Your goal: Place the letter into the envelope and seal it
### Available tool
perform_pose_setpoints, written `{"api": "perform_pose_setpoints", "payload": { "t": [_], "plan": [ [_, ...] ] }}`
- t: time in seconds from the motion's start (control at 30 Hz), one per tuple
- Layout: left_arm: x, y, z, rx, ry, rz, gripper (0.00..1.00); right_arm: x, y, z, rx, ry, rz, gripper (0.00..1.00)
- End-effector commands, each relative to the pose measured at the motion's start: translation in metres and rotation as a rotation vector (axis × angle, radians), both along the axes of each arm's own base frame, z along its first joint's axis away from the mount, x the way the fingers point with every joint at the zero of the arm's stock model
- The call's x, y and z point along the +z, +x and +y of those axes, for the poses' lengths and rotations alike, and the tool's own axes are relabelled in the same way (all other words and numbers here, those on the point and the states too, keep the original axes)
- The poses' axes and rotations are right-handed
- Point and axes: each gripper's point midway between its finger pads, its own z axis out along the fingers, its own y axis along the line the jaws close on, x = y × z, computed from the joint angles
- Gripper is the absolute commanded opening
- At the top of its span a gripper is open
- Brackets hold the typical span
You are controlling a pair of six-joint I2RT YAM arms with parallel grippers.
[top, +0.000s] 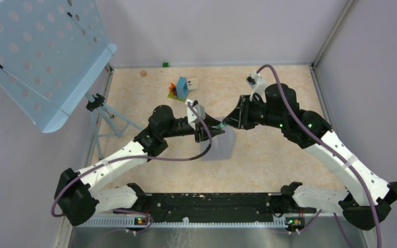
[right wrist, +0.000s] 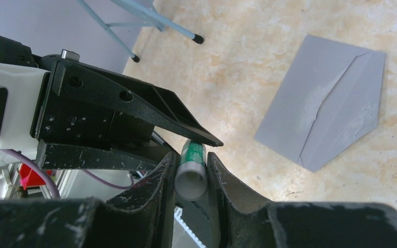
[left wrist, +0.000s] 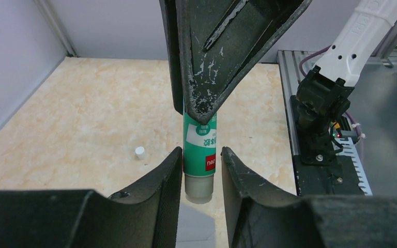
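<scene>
Top view
- surface (top: 269, 88): pale marbled, walled at the back and on both sides.
- envelope (top: 222, 148): plain grey and lying flat near the middle of the surface. Its far end is hidden under the two hands.
- left hand (top: 213, 129): reaches in from the left and meets the other hand above the envelope.
- right hand (top: 229, 122): reaches in from the right, tip to tip with the left one.
- glue stick (top: 221, 124): only a green sliver shows between the two hands.
- block cluster (top: 181, 89): blue, orange and green, farther back and apart from the envelope.
- perforated panel (top: 41, 57): light blue, tilted on a stand at the left.

Left wrist view
- glue stick (left wrist: 200, 147): green label, with its white end toward the camera and lying between this hand's fingers.
- left hand (left wrist: 200, 157): one finger (left wrist: 173, 170) sits on each side of the stick, very near it. I cannot tell whether they press on it.
- right hand (left wrist: 201, 111): comes from above and its tips cover the far end of the stick.
- white cap (left wrist: 140, 152): small, and alone on the surface at the left.

Right wrist view
- right hand (right wrist: 192, 157): clamped on the stick's white end (right wrist: 190, 181), with both fingers tight against it.
- left hand (right wrist: 196, 144): its dark fingers close around the green far part.
- envelope (right wrist: 323, 103): flat on the surface to the right, well apart from the stick. The flap is open and creases show.
</scene>
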Motion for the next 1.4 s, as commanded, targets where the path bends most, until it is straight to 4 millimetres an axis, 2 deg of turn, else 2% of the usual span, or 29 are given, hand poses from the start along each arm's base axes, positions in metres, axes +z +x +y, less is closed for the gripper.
{"api": "perform_pose_setpoints", "payload": {
  "t": [0.0,0.23,0.4,0.5,0.57,0.83,1.1,1.23,1.37],
  "plan": [
    [0.010,0.000,-0.001,-0.012,-0.039,-0.022,0.36,0.009,0.002,0.003,0.000,0.038,-0.024,0.00],
    [0.010,0.002,0.000,0.002,-0.044,-0.029,0.19,0.003,0.002,0.005,0.008,0.030,-0.010,0.02],
    [0.013,0.002,0.000,0.005,-0.054,-0.037,0.12,-0.001,0.003,0.010,0.018,0.047,0.006,0.28],
    [0.012,0.004,-0.002,0.008,-0.053,-0.035,0.10,-0.005,0.004,0.014,0.013,0.058,0.020,0.37],
    [0.011,0.004,-0.003,0.004,-0.051,-0.032,0.10,-0.008,0.006,0.015,-0.003,0.054,0.023,0.40],
    [0.008,0.006,-0.005,-0.004,-0.043,-0.024,0.09,-0.011,0.015,0.013,-0.082,0.035,0.007,0.39],
    [0.007,0.015,-0.006,0.043,-0.051,-0.013,0.09,-0.018,0.017,0.020,-0.097,0.009,0.004,0.35],
    [0.007,0.017,-0.005,0.055,-0.056,-0.016,0.09,-0.023,0.018,0.020,-0.105,-0.011,0.003,0.31],
    [0.007,0.017,-0.005,0.053,-0.055,-0.016,0.09,-0.027,0.019,0.019,-0.116,-0.022,0.002,0.22]
  ]
}}
